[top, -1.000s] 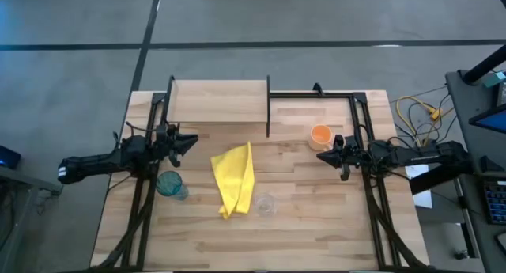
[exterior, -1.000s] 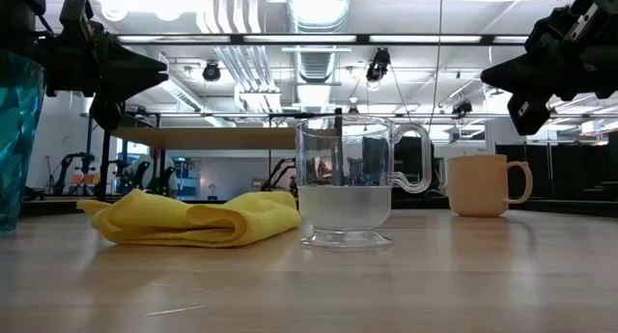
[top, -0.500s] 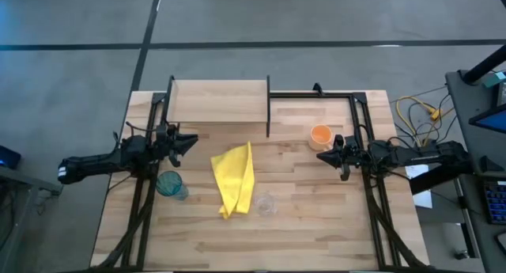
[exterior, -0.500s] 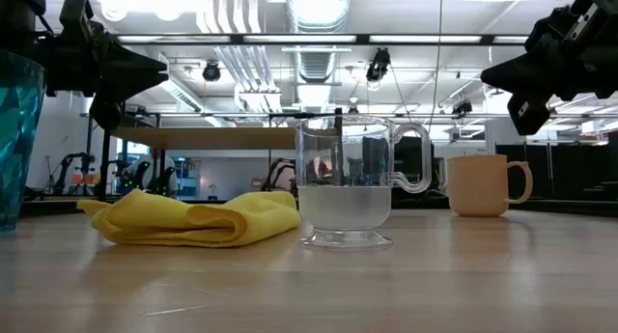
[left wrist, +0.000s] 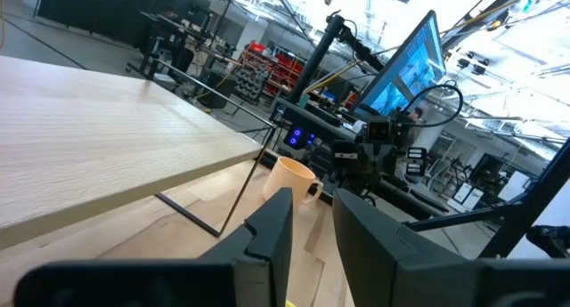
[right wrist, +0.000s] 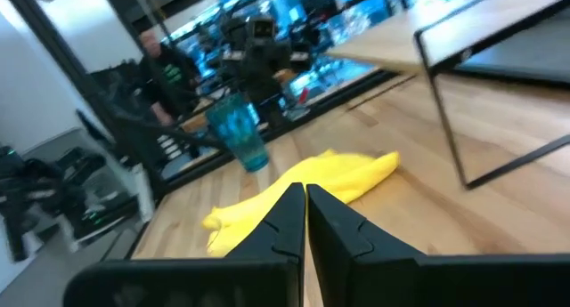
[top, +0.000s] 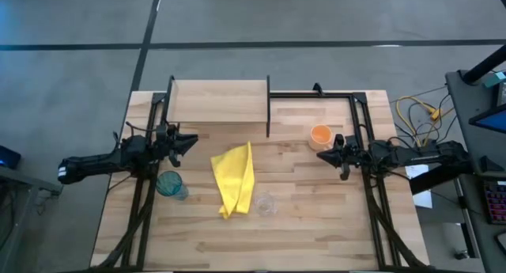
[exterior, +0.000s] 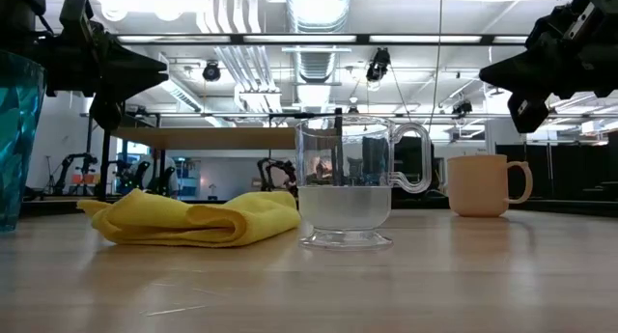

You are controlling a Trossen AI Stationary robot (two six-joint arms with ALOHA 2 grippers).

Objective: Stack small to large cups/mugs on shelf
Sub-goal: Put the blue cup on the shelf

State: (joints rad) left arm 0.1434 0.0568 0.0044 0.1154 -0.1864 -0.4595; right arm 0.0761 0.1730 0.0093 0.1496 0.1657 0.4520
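The tiny clear glass (top: 265, 203) stands on its base on the tabletop near the middle; it also shows in the low view (exterior: 346, 183). The orange mug (top: 320, 136) stands upright at the right, just left of my right gripper (top: 322, 157), which is shut and empty. The teal tumbler (top: 169, 183) stands upright at the left, just nearer than my left gripper (top: 194, 138), which is open and empty above the table. The shelf (top: 219, 100) stands on black legs at the far left.
A crumpled yellow cloth (top: 235, 178) lies on the tabletop between the tumbler and the clear glass. A black metal frame (top: 357, 107) runs along the table's far and side edges. A person stands beyond the table in the right wrist view (right wrist: 165, 67).
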